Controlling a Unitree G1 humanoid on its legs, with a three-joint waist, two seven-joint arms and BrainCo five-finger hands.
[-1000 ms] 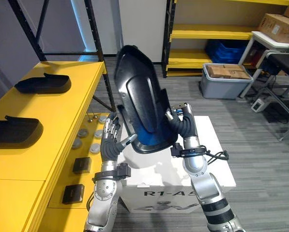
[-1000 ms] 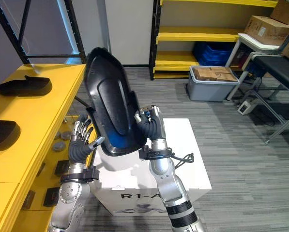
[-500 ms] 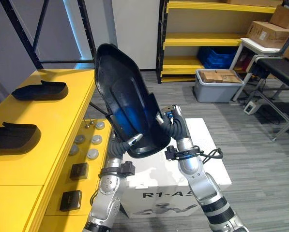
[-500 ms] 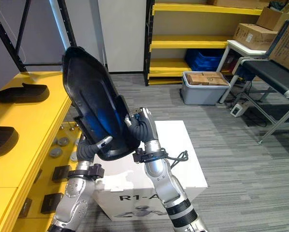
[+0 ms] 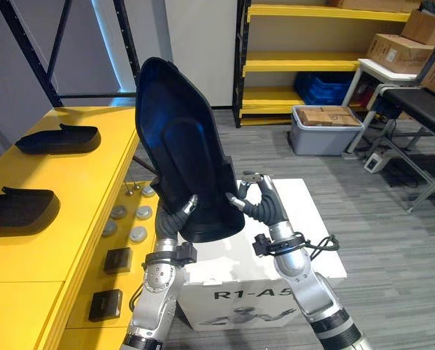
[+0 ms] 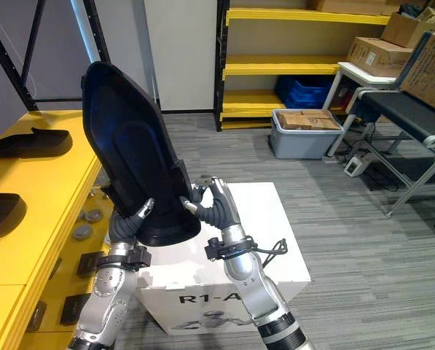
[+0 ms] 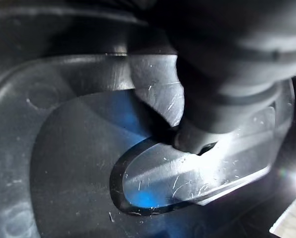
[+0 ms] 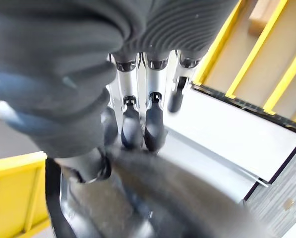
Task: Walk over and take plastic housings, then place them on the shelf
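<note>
A large black plastic housing (image 5: 177,146) stands nearly upright in front of me, above a white box (image 5: 304,248). My left hand (image 5: 181,213) grips its lower part: the thumb lies curled on the front face and the fingers are hidden behind. In the left wrist view the housing's inner face (image 7: 78,163) is very close. My right hand (image 5: 259,204) is at the housing's lower right edge with its fingers (image 8: 152,119) nearly straight, tips just touching the rim. Two more black housings (image 5: 53,138) (image 5: 17,210) lie on the yellow shelf (image 5: 79,189) at the left.
Round discs (image 5: 126,219) and small black blocks (image 5: 119,259) lie on a lower ledge beside the shelf. A grey bin of cardboard boxes (image 5: 325,127) stands on the floor before yellow racks (image 5: 304,62). A black table frame (image 5: 421,102) is at the far right.
My right hand has let go, its fingers straightening off the housing. My left hand has gone behind the housing and its thumb has closed on it. The housing now leans further to the left.
</note>
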